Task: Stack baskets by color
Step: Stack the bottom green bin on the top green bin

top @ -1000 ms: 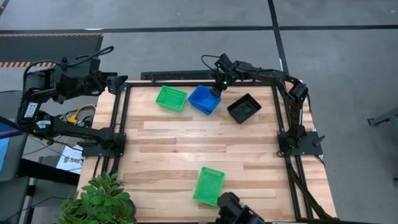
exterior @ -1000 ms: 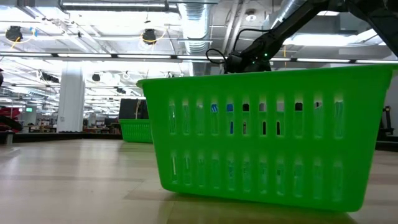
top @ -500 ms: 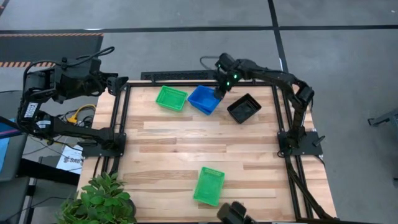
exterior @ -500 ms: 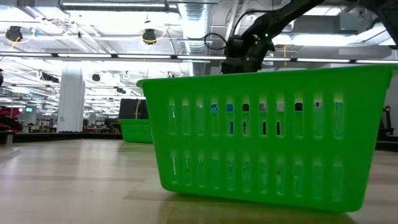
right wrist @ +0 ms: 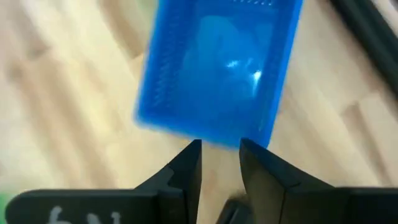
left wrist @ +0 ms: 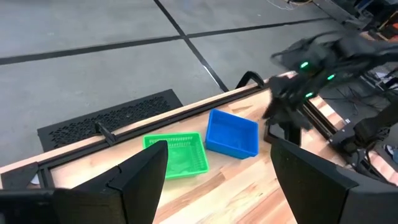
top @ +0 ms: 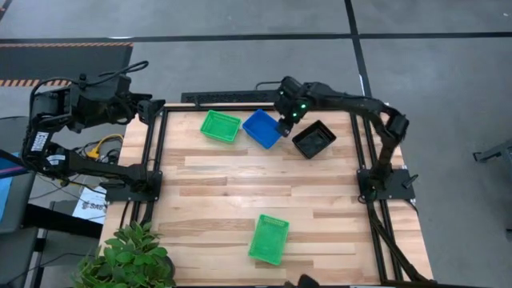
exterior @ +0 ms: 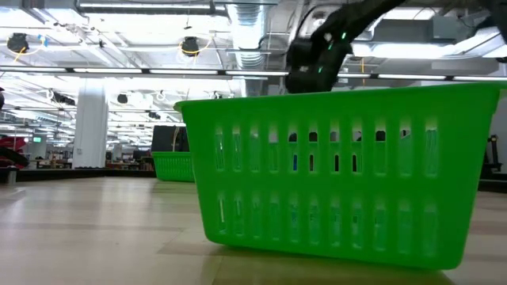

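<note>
1. The table [top: 240, 196] carries four basket groups: along its far edge a green basket [top: 220, 126], the blue basket [top: 262, 128] and a black basket [top: 314, 139]; another green basket [top: 270, 238] sits at the near edge.
2. The right gripper [top: 285, 122] hovers at the blue basket's right end; its jaws stand slightly apart, empty.
3. The left gripper [left wrist: 214, 168] waits off the table's far-left corner, jaws wide open, holding nothing.

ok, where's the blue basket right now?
High view: the blue basket sits at the table's far edge, between a green basket and the black basket.
</note>
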You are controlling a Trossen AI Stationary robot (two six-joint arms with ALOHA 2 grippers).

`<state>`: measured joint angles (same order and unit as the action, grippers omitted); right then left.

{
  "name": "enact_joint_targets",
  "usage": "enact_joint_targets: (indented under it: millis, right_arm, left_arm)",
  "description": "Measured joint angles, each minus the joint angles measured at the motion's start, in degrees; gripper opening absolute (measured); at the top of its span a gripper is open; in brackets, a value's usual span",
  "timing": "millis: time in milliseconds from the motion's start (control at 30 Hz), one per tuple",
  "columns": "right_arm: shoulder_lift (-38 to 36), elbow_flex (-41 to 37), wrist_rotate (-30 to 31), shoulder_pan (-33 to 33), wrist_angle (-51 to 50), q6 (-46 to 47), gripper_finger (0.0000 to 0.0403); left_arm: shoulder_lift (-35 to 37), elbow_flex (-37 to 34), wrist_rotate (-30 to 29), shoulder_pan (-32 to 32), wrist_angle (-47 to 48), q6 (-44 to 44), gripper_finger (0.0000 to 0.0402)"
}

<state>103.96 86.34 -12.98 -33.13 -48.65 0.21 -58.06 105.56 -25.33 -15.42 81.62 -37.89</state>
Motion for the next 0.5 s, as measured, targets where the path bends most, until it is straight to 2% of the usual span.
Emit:
enact_joint_targets:
  millis: [100,267,500]
  right_arm:
    - [-4.12,0.03,-3.33,2.45,-5.70,3.07,0.0130]
    - [-9.36,-0.33,-3.17,11.67,-12.78,8.61,0.0130]
    - [-11.93,-5.60,5.78,30.54,-9.79,19.72,0.0144]
  left_arm:
    - [-0.02,0.00,0.96,0.00,0.00,1.43,0.0274]
    - [-0.02,0.00,1.18,0.01,0.00,2.98,0.0274]
    - [-0.02,0.00,4.27,0.00,0.02,4.76,0.0274]
